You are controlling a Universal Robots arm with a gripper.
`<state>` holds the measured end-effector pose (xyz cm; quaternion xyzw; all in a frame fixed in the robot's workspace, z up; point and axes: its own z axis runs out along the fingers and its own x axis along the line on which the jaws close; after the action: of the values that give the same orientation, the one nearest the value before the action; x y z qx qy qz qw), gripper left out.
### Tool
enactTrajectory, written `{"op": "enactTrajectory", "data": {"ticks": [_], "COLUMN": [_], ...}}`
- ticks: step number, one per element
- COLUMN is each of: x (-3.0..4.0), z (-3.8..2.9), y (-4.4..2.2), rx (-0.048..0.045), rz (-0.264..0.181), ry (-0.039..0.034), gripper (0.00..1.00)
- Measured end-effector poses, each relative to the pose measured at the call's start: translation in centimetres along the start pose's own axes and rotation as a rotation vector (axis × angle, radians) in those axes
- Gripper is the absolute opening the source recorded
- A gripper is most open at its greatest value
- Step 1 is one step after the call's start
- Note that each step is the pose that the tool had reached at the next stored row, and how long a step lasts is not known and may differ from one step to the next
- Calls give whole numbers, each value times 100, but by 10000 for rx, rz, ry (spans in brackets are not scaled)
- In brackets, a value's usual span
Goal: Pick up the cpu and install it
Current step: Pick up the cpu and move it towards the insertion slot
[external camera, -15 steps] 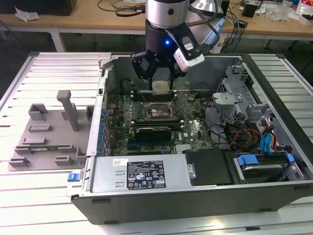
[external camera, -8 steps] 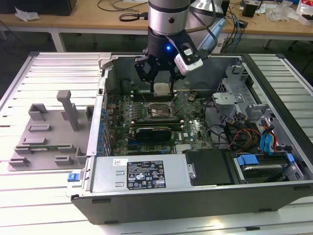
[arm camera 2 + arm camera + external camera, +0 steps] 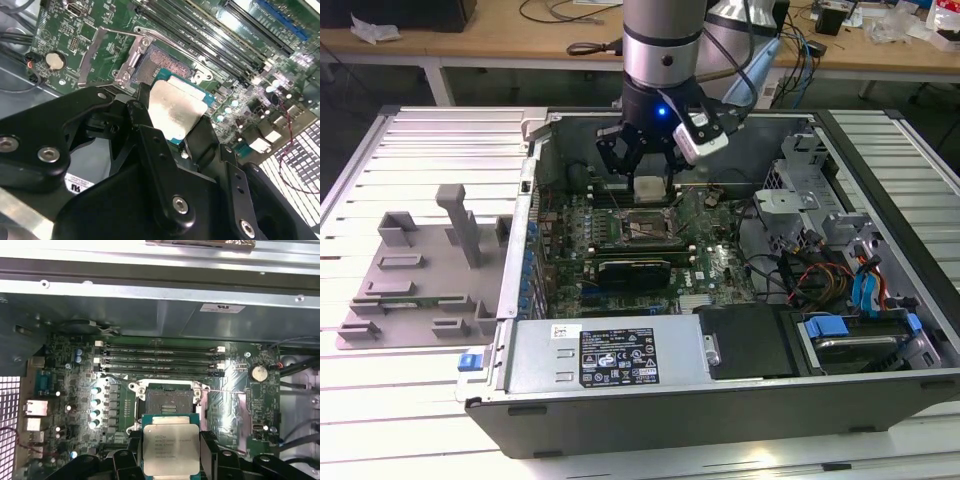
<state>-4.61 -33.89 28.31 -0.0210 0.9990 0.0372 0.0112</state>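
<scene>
Cpu (image 3: 171, 449): held level by two opposite edges, silvery plate up, above the motherboard (image 3: 230, 405) and by one edge of the socket (image 3: 165, 402); not seated.
Gripper (image 3: 648, 178): closed narrowly on the cpu, one black finger (image 3: 200, 137) pressed against each side.
Socket: open, its bracket (image 3: 131, 57) swung up, contact field left bare, free room above.
Lever (image 3: 225, 390): thin wire, stretched out sideways from the socket.
Memory slots (image 3: 160, 360): four rows just beyond the socket, toward the case wall (image 3: 150, 315).
Power supply (image 3: 605, 355): set along the case's near edge in the exterior view.
Grey fixture (image 3: 420, 270): on the table at the exterior view's left, well apart.
</scene>
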Motion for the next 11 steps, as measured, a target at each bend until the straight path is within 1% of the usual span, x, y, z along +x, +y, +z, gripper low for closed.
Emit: {"op": "enactTrajectory", "data": {"ticks": [2, 4, 5, 6, 11], "x": [0, 2, 2, 2, 2], "z": [43, 119, 140, 149, 151], "y": [1, -4, -5, -5, -6], "rx": [0, 1, 1, 0, 1], "rz": [-1, 0, 1, 1, 0], "ry": [0, 0, 0, 0, 1], "gripper": [55, 55, 55, 55, 55]}}
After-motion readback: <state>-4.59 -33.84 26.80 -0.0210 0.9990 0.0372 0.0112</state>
